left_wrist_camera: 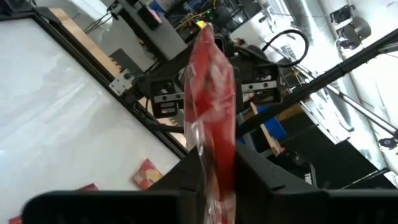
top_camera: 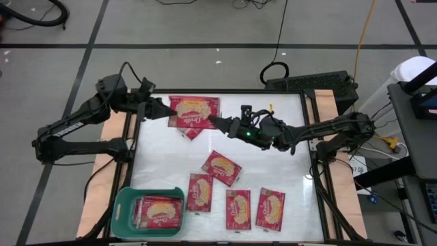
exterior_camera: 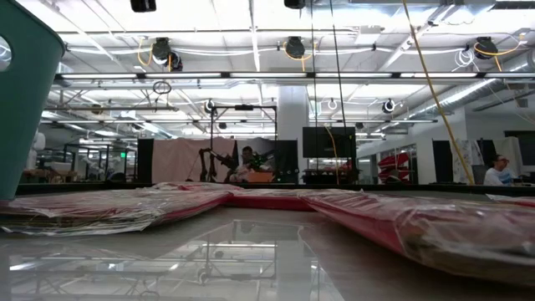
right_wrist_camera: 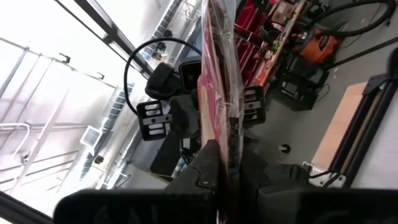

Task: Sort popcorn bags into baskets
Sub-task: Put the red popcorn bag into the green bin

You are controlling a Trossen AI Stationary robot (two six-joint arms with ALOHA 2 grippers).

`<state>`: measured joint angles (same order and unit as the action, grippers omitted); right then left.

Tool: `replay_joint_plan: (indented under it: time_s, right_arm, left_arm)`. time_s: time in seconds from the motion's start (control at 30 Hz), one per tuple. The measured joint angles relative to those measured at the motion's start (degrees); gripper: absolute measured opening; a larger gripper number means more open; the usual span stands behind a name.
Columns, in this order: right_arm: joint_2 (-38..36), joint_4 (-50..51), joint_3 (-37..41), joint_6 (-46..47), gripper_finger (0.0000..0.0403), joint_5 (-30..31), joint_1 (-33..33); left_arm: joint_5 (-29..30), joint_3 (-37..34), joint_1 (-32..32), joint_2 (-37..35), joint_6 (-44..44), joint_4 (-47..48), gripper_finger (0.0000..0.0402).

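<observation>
A red popcorn bag with a yellow picture hangs flat, face up, over the table's far middle, between both grippers. My left gripper is closing on its left edge and my right gripper is shut on its right near corner. Both wrist views show the bag edge-on, with the opposite gripper behind it. Beneath it another bag lies partly hidden on the table. Several more bags lie flat at the near middle. The teal basket stands at the near left corner with bags inside. My left gripper is closing on the bag's left edge with its two fingers, coming in level from the table's left. The bag stretches away from the fingers, clear of the table. My right gripper pinches the bag's right near corner between its two fingers, coming in about level from the table's right. The bag runs on from the fingers toward the left gripper, lifted clear.
A dark frame edges the white tabletop. A black box sits beyond the far right corner. Bare tabletop shows at the right and left middle. The low view looks across bags lying flat into the room.
</observation>
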<state>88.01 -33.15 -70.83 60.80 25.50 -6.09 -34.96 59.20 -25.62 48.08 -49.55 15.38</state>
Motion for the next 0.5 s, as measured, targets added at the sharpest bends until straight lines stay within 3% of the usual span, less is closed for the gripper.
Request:
replay_joint_plan:
  time_s: [0.2, 0.37, 0.5]
  right_arm:
    - [0.01, 0.98, -0.02, -0.12, 0.0009, -1.62, -0.02]
    - [0.23, 3.01, 0.00, 0.00, 0.0013, -4.41, -0.04]
    - [0.05, 3.55, 0.00, 3.12, 0.0045, -7.65, 0.02]
  left_arm:
    - [-2.56, 0.00, -0.01, 0.16, 2.11, 3.15, 0.0011]
    - [-2.56, 0.00, 0.04, -1.85, 4.78, 10.82, 0.0005]
    - [-2.80, 0.00, -0.03, -5.54, 5.15, 17.86, 0.0004]
